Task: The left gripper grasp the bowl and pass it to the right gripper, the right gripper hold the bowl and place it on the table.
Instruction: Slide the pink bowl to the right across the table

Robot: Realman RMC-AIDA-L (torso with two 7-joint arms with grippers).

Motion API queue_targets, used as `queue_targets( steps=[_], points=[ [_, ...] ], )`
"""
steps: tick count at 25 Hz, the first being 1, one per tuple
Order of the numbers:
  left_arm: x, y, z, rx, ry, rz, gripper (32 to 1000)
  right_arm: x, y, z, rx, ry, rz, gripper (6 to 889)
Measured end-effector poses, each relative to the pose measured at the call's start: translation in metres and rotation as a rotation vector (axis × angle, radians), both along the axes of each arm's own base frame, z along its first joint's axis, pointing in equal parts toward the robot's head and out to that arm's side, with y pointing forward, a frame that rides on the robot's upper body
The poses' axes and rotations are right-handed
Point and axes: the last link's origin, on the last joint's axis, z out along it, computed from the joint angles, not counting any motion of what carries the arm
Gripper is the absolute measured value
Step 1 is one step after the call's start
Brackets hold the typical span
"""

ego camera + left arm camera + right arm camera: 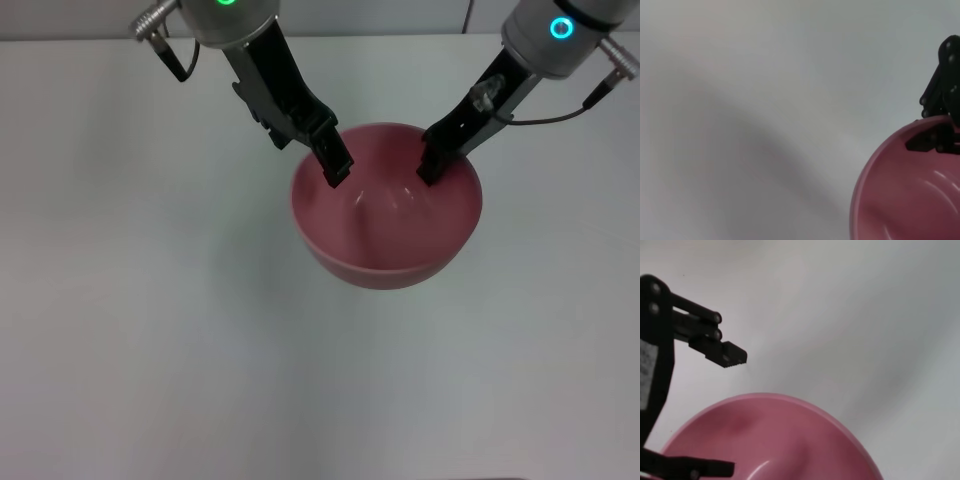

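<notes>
One white table [150, 330] is seen across the head view, and as plain background in both wrist views. One pink-red bowl [385, 235] is found near the middle of it, a little towards the far side, mouth up and tipped slightly towards the camera. A soft shadow is cast under it. Whether its base touches the table cannot be told.

Two arms are brought in from the far edge, green-ringed on the left and cyan-ringed on the right, both angled down to the bowl's far rim.

The left hand [337, 168] is set on the far-left part of the rim. In the left wrist view, the bowl [905, 200] is gripped by it [935, 131]: one finger is laid against the inner wall just under the rim, the rest is kept outside, and the rim is pinched between.

The right hand [430, 168] is placed at the far-right part of the rim, near the left hand but apart from it. In the right wrist view it [730, 412] is spread wide astride the rim of the bowl [790, 440]. The toothed outer finger [727, 355] is held clear of the outer wall and the other is dipped inside, so nothing is clamped by it.
</notes>
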Motion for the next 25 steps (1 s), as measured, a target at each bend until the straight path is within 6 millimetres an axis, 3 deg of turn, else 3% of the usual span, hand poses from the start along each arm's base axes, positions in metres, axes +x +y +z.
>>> queue_targets(
  steps=[11,25],
  points=[
    [0.010,0.001,0.015,0.044,0.034,-0.044,860,0.001,0.001,0.001,0.004,-0.001,-0.001,31],
    [0.001,0.009,0.024,0.119,0.112,-0.055,860,0.005,0.001,0.001,0.013,-0.007,-0.003,30]
  ],
)
